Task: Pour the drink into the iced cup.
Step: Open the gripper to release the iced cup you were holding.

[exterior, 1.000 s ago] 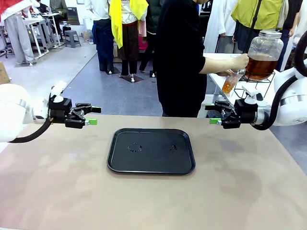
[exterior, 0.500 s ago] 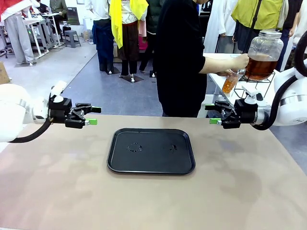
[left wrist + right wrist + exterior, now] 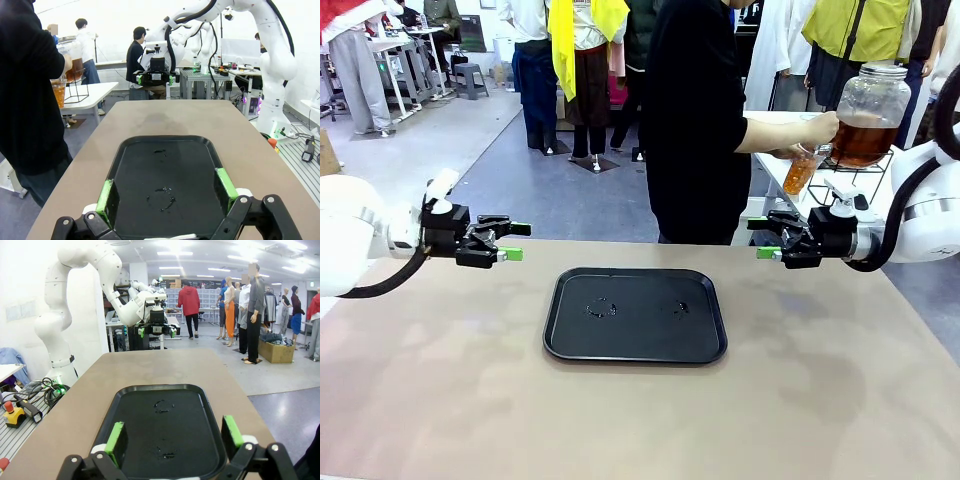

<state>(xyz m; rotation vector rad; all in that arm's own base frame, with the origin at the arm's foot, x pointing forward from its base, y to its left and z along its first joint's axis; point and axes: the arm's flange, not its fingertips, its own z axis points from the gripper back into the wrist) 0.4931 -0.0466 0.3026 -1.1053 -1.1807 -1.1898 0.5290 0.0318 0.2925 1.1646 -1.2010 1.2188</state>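
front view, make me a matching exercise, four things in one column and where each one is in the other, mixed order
Things:
1. tray
2. cup
3. left hand
4. jar

Places:
a. on a wire stand at the far right
b. held by the person under the jar's spigot
c. flat on the middle of the table
d. open in the air over the table's left side

Pairs: 1-c, 2-b, 3-d, 4-a
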